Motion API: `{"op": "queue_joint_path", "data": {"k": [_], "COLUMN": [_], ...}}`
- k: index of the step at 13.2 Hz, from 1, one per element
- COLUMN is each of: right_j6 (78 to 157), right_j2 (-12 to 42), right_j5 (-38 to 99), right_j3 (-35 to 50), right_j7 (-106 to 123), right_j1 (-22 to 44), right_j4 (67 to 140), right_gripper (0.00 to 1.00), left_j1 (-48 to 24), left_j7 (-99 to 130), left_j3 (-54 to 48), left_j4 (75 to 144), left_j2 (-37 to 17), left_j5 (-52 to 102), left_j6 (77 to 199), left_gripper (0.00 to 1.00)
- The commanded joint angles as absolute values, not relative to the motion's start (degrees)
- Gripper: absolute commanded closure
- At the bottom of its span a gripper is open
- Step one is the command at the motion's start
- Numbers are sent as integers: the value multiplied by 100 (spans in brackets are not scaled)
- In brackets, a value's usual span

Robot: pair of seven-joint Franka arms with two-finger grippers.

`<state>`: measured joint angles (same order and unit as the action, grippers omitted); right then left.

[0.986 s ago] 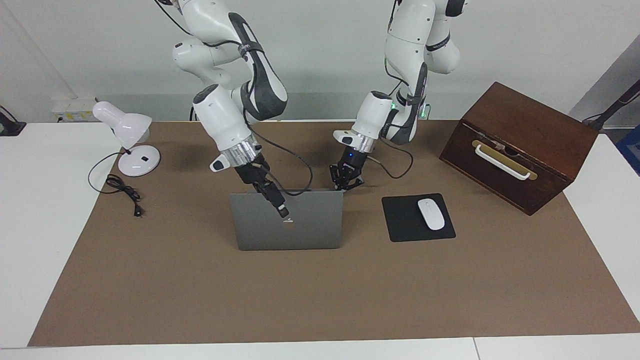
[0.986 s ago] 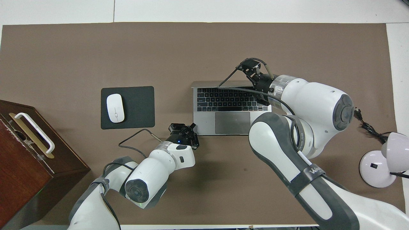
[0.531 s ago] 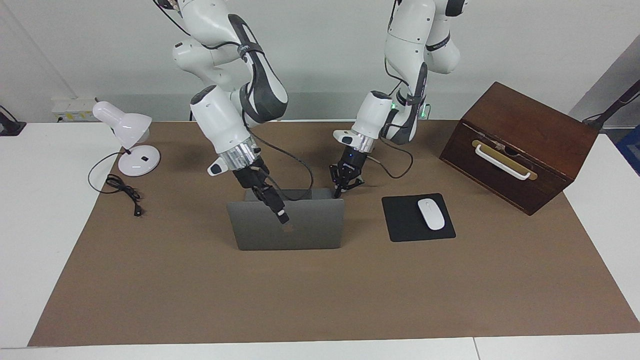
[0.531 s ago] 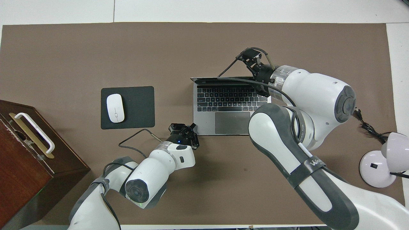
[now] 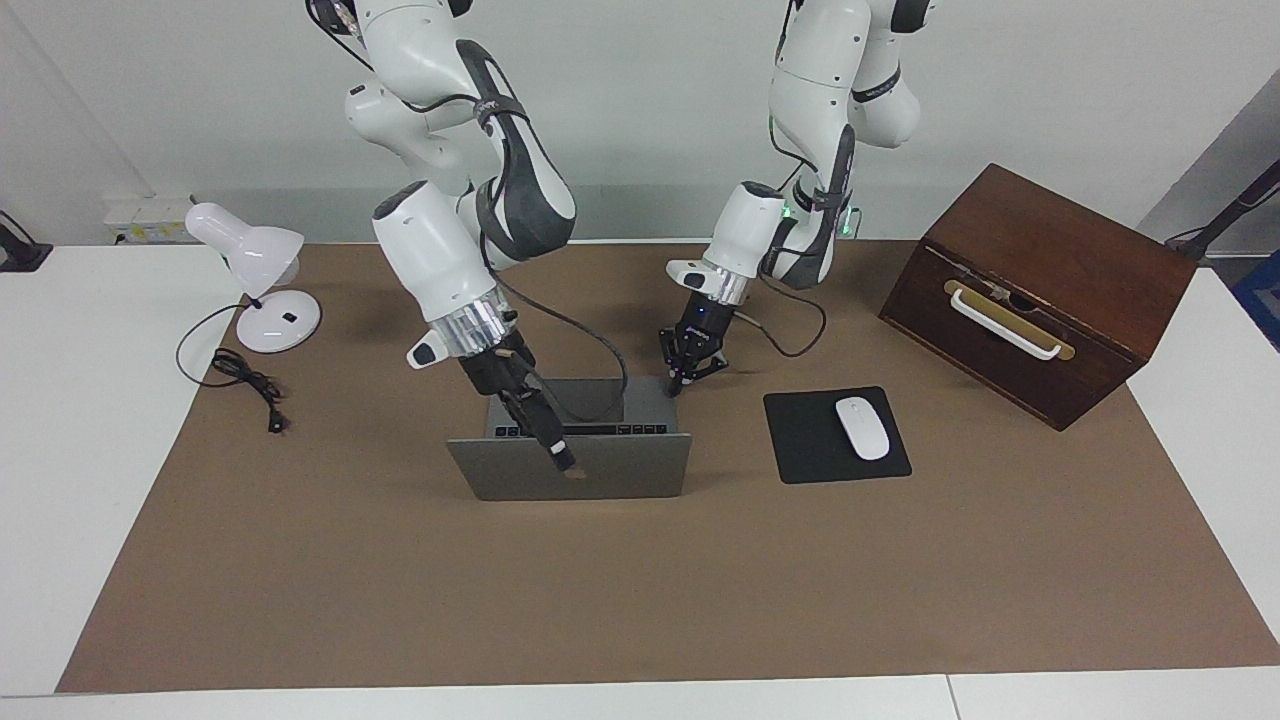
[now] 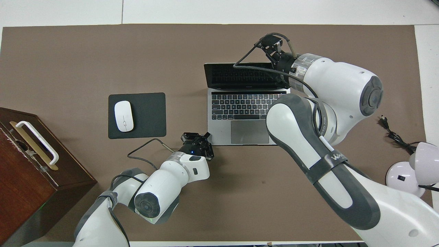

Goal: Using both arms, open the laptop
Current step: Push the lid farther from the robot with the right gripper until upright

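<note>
The silver-grey laptop [image 5: 610, 470] stands open in the middle of the brown mat, with its lid tilted back away from the robots. Its dark screen [image 6: 240, 75], black keyboard [image 6: 243, 106] and grey trackpad [image 6: 249, 132] show in the overhead view. My right gripper [image 5: 558, 455] reaches over the lid's top edge and lies against the lid's outer face near the logo; from overhead it [image 6: 271, 43] sits over that top edge. My left gripper [image 5: 683, 380] rests at the base's corner nearest the robots, toward the left arm's end; it also shows from overhead [image 6: 198, 137].
A black mouse pad [image 5: 805, 445] with a white mouse [image 5: 862, 428] lies beside the laptop toward the left arm's end. A brown wooden box [image 5: 1040, 290] with a white handle stands past it. A white desk lamp [image 5: 262, 280] and its cable lie toward the right arm's end.
The lid has tipped from about upright to leaning back away from the robots, so the screen now shows from overhead. My right gripper moved with it. My left gripper stayed put.
</note>
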<state>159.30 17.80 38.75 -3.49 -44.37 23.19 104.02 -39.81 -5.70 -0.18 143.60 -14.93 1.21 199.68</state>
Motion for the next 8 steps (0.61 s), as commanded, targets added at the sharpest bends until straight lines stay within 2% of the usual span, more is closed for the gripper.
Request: {"op": "queue_joint_path", "data": {"k": [1, 6, 8], "right_j6": [15917, 15900, 15541], "right_j2": [2153, 2233, 2145], "right_j5": [4043, 4034, 4025], "right_j3": [-343, -378, -404], "right_j7": [-4157, -4166, -4192], "right_j1": [2224, 2206, 2206], "right_j4": [9889, 9773, 9756], "right_gripper": [0, 0, 0], "left_j1": [-4227, -4263, -4263], "left_j7": [-554, -554, -554], "left_j3": [9, 9, 17], "left_j4": [14273, 14273, 14273], "left_j2": [-1723, -1723, -1723], "left_j5": [141, 141, 141], "left_j6": [20065, 20065, 20065], "left_gripper": [100, 100, 100]}}
